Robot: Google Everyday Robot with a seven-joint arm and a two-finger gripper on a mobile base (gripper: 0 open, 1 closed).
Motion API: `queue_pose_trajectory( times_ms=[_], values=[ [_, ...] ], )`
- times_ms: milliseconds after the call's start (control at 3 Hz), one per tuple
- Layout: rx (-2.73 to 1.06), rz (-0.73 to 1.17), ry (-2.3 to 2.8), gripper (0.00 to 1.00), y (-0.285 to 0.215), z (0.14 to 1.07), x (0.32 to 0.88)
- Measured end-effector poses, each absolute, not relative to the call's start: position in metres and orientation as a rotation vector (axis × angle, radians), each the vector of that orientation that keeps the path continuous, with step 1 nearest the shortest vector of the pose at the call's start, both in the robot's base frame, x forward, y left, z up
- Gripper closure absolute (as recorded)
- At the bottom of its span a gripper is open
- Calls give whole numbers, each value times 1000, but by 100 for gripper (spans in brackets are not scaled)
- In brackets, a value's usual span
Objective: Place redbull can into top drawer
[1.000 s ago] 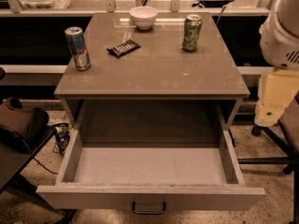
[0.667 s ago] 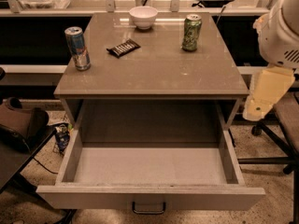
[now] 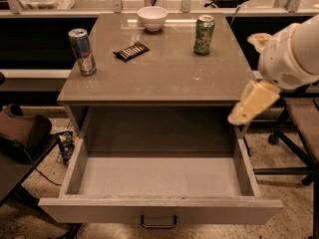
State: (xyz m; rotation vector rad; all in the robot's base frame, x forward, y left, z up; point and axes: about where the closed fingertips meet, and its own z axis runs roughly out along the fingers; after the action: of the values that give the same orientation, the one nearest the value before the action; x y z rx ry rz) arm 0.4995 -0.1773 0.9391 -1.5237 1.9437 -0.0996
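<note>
In the single camera view, a dim room with chair bases on a speckled floor is seen around a grey bench (image 3: 164, 81). The redbull can (image 3: 82, 51) is set upright near the bench's left edge, its long axis vertical. The tool (image 3: 244, 111) is held off the bench's right front corner, above the right wall of the open, empty top drawer (image 3: 159, 210). Whether it is apart or together cannot be told. The can is judged well apart from it, across the whole top and somewhat farther back.
</note>
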Motion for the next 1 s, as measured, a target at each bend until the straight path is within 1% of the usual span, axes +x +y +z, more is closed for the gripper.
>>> queue_pose_trajectory(
  times_ms=[333, 667, 1000],
  values=[
    [-1414, 52, 1693, 0, -126, 956, 559],
    [-1268, 201, 1501, 0, -76, 1000, 598],
    [-1242, 249, 1474, 0, -66, 1012, 598]
  ],
)
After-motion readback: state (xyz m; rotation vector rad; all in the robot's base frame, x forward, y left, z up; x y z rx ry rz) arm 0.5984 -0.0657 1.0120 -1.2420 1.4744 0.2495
